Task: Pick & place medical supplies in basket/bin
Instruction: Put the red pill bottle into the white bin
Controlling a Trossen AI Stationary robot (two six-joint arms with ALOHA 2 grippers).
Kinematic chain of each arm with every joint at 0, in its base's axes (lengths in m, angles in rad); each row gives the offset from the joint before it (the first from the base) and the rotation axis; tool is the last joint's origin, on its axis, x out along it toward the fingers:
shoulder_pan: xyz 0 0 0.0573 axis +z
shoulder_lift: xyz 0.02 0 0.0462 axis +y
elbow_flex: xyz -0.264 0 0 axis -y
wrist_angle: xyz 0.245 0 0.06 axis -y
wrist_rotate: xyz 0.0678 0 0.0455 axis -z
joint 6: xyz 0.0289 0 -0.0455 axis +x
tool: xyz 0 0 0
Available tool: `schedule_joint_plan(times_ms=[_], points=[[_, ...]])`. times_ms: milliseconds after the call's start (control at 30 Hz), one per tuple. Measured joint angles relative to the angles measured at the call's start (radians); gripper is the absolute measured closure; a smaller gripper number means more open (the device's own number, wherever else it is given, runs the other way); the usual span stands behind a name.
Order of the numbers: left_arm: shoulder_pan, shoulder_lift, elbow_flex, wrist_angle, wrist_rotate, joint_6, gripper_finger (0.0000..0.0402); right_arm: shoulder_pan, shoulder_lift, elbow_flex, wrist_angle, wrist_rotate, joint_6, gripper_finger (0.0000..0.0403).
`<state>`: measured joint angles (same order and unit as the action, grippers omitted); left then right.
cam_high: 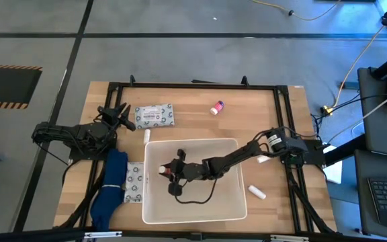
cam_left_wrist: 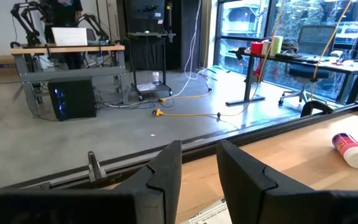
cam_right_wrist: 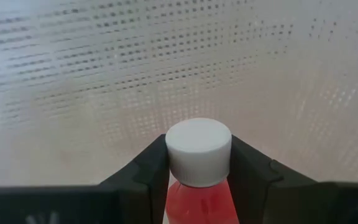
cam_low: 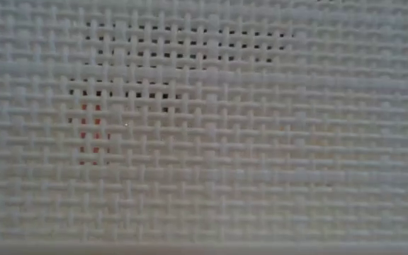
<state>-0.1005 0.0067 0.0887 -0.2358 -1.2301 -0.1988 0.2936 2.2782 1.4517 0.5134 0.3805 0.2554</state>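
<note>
The basket/bin (cam_high: 200, 216), a large white mesh-walled tub, stands at the table's near middle. My right gripper (cam_high: 170, 173) reaches into it from the right and is shut on a small red bottle (cam_right_wrist: 199, 193) with a white cap. The low view is filled by the bin's mesh wall (cam_low: 261, 177), with red showing through it. My left gripper (cam_high: 123, 114) waits open at the table's left, touching nothing. On the table lie a patterned packet (cam_high: 154, 115), a white-capped pink-purple vial (cam_high: 218, 107) and three white tubes (cam_high: 147, 136) (cam_high: 257, 192). My right gripper pinches the red bottle between its two fingers at the white cap (cam_right_wrist: 198, 149) and the neck just below it. The fingers come from the table's right, slanting slightly down. The bottle is inside the bin, cap up; whether its base touches the bin floor I cannot tell.
A blue cloth (cam_high: 111, 188) lies at the near left, partly over a second patterned packet (cam_high: 134, 181). A black frame (cam_high: 193, 85) runs along the table's edges. The left wrist view shows the vial (cam_left_wrist: 348, 148) on the wood, with desks and cables in the room beyond.
</note>
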Motion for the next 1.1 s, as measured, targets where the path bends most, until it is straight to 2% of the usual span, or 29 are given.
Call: schedule_joint_plan(times_ms=[133, 467, 633, 867, 1100], points=[[0.000, 0.000, 0.000, 0.000, 0.000, 0.000, 0.0304, -0.011, 0.021, 0.000, 0.064, 0.000, 0.054, 0.0273], [0.000, 0.000, 0.000, 0.000, 0.000, 0.000, 0.0304, -0.014, 0.021, 0.000, 0.064, 0.000, 0.049, 0.0267], [0.000, 0.000, 0.000, 0.000, 0.000, 0.001, 0.0304, -0.016, 0.021, 0.000, 0.060, -0.060, 0.001, 0.0232], [0.000, 0.000, 0.000, 0.000, 0.000, 0.002, 0.0304, -0.016, 0.021, 0.000, 0.059, -0.063, 0.013, 0.0174], [0.000, 0.000, 0.000, 0.000, 0.000, 0.000, 0.0304, -0.014, 0.018, 0.000, 0.053, -0.063, -0.004, 0.0151]])
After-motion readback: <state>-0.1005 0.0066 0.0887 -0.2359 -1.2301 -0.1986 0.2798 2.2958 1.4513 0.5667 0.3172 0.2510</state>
